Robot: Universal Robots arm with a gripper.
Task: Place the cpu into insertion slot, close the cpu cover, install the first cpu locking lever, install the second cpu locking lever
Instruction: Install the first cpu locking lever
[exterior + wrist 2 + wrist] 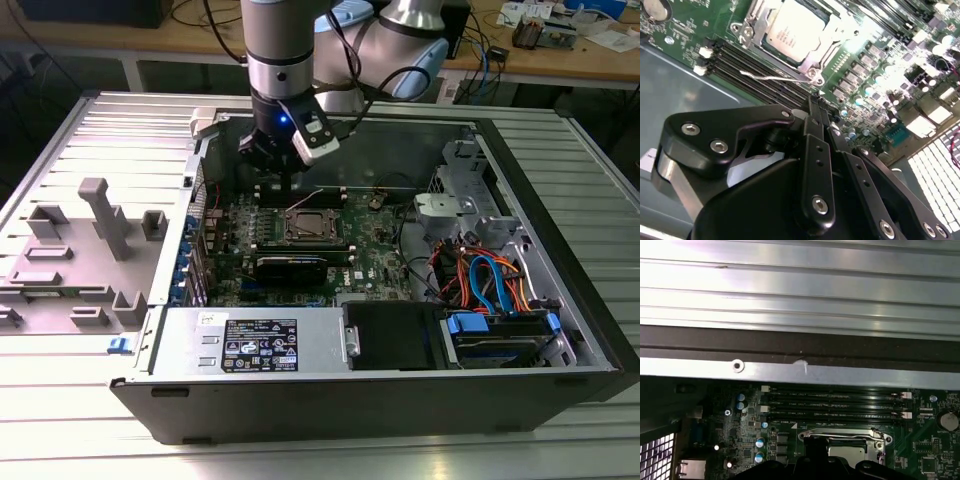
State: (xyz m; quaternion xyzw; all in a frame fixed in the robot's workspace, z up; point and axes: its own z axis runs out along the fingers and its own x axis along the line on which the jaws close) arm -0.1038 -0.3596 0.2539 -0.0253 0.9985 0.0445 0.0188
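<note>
Fingers pressed together, empty, above the memory slots. Cpu seated in slot, cover down over it; one lever lies free alongside.

Open room above the insertion slot; memory slots and graphics card alongside.

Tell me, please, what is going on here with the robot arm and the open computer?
The arm is reaching into an open computer case, with its gripper low over the motherboard, close to the insertion slot. The cpu already sits in the slot, and the cpu cover lies closed around it. The gripper is shut and holds nothing. A thin wire locking lever juts out over the memory slots, apparently not latched yet.
</note>
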